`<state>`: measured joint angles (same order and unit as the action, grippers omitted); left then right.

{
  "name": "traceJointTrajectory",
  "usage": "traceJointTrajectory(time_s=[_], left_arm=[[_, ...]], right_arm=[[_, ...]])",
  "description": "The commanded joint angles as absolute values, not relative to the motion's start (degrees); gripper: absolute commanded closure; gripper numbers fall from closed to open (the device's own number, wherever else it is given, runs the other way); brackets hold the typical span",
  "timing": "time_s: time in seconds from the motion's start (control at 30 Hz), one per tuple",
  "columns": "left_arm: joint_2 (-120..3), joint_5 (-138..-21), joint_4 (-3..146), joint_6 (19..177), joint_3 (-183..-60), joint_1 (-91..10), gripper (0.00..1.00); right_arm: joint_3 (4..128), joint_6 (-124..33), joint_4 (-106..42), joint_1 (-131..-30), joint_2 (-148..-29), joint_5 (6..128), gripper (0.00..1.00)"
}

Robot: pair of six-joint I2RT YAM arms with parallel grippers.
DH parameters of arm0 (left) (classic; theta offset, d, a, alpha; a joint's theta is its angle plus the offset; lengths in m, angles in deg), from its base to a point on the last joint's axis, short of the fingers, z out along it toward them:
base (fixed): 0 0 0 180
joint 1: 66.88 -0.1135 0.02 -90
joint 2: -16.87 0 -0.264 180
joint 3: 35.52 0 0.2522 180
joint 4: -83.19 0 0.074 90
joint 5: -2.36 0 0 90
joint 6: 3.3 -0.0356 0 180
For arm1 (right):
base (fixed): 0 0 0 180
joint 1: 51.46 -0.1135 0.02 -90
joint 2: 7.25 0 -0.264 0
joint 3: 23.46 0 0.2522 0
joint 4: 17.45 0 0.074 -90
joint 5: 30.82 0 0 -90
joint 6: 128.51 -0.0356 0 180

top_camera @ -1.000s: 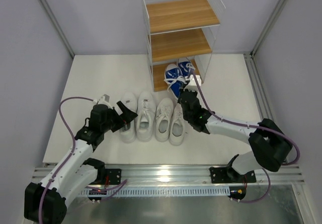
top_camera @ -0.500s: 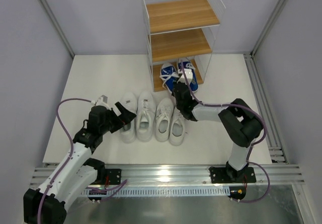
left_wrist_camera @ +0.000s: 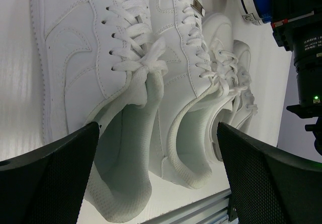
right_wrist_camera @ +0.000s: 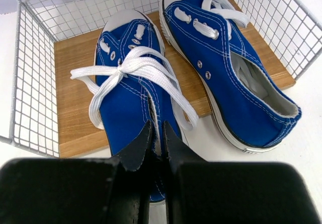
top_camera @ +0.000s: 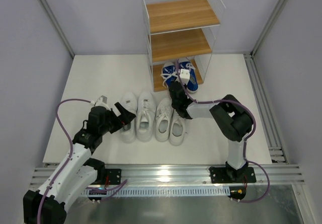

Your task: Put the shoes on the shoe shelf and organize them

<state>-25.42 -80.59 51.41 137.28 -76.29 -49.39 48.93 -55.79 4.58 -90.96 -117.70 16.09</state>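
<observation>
- The right arm (top_camera: 201, 108) reaches to 12 o'clock, jaws clenched thin on the collar of the left blue canvas sneaker (right_wrist_camera: 128, 88). Its toe rests on the bottom board of the white wire shoe shelf (top_camera: 181, 45).
- Its heel overhangs; an early release could tip it out.
- The loose white laces (right_wrist_camera: 136, 65) might snag the mesh.
- The left arm (top_camera: 83, 133) holds its jaws released beside four white sneakers (top_camera: 151, 117).
- White desk (top_camera: 100, 78), lilac walls.

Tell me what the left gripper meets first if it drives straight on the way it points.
Probably the heel collar of the leftmost white sneaker, which sits between the left gripper's open fingers; the neighbouring white sneaker is nearly as close, depth unclear.
</observation>
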Motion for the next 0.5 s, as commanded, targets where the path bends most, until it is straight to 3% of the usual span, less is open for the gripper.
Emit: traceJointTrajectory(time_s=[0.0,0.4,0.47], left_arm=[[-26.2,-82.89,50.54,136.27,-76.26,-49.83,0.0],[-25.76,-83.24,49.74,136.27,-76.79,-49.83,0.0],[-25.76,-83.24,49.57,136.09,-76.79,-49.83,0.0]], right_arm=[[51.2,-58.02,13.44,-90.75,-117.2,9.88,0.96],[56.91,-59.6,6.77,-88.9,-120.01,13.56,0.96],[57.35,-59.78,5.89,-88.81,-120.1,14.44,0.89]])
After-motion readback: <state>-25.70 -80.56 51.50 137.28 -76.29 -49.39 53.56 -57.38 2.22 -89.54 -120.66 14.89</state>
